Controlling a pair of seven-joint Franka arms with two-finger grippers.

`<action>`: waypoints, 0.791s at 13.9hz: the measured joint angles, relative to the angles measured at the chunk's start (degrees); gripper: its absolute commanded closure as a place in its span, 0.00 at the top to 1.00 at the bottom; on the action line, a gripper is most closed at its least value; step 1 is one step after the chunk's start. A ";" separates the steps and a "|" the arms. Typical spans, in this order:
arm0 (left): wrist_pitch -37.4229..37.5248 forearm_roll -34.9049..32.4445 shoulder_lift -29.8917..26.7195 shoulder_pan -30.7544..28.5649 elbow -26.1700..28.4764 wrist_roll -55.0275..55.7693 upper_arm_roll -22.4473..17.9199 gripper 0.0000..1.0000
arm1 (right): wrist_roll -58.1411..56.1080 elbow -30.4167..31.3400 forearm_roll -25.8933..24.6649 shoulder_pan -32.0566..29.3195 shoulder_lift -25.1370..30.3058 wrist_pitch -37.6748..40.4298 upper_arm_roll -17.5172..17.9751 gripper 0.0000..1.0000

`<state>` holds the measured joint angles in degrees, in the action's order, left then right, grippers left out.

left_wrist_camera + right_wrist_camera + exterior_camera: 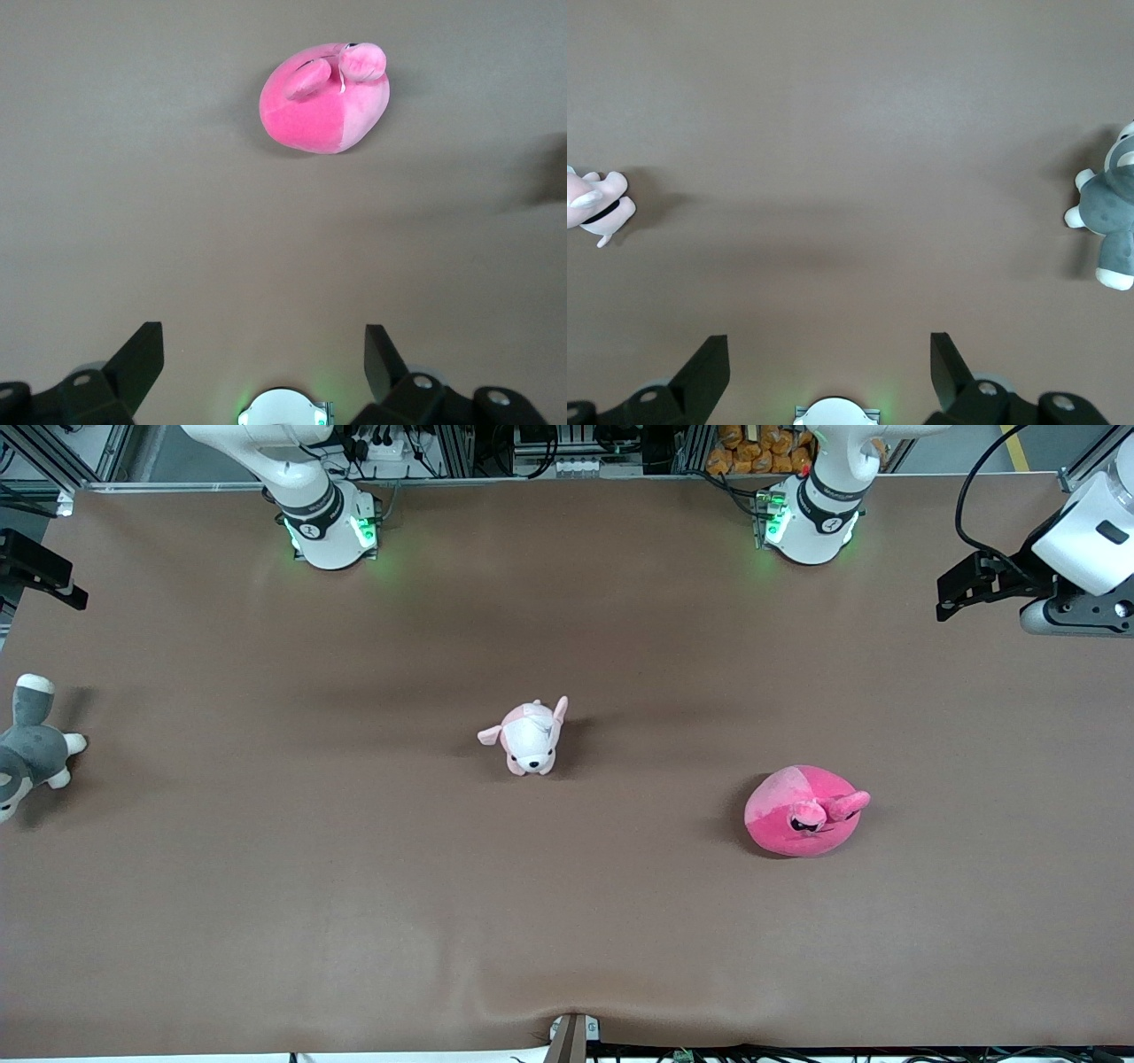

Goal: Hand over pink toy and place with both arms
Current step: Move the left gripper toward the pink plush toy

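Note:
The pink toy [802, 815] is a round hot-pink plush with a lighter patch. It lies on the brown table toward the left arm's end, nearer to the front camera than the left arm's base. It also shows in the left wrist view [323, 102]. My left gripper [264, 354] is open and empty, raised high over the left arm's end of the table [974, 584], well apart from the toy. My right gripper [830, 354] is open and empty, raised over the right arm's end of the table [40, 567].
A small pale pink-and-white plush dog [530, 737] sits at the table's middle and shows in the right wrist view [594, 205]. A grey-and-white plush animal [27, 748] lies at the right arm's end of the table [1112, 217]. The brown table cover [354, 921] bulges slightly at its near edge.

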<state>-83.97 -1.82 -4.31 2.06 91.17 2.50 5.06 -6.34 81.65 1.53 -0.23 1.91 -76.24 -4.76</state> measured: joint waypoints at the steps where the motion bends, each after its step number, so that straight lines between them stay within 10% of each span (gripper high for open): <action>1: 0.00 0.00 0.00 -0.01 0.00 0.00 0.00 1.00 | 0.00 0.00 0.00 0.00 0.00 0.00 0.06 1.00; 11: -0.44 0.42 4.72 0.36 -2.85 15.21 0.94 1.00 | -0.10 0.02 0.00 0.00 -0.10 0.05 0.18 1.00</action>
<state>-84.41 -1.41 0.41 2.43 88.32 17.71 6.00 -6.44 81.67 1.53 -0.23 1.82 -76.19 -4.58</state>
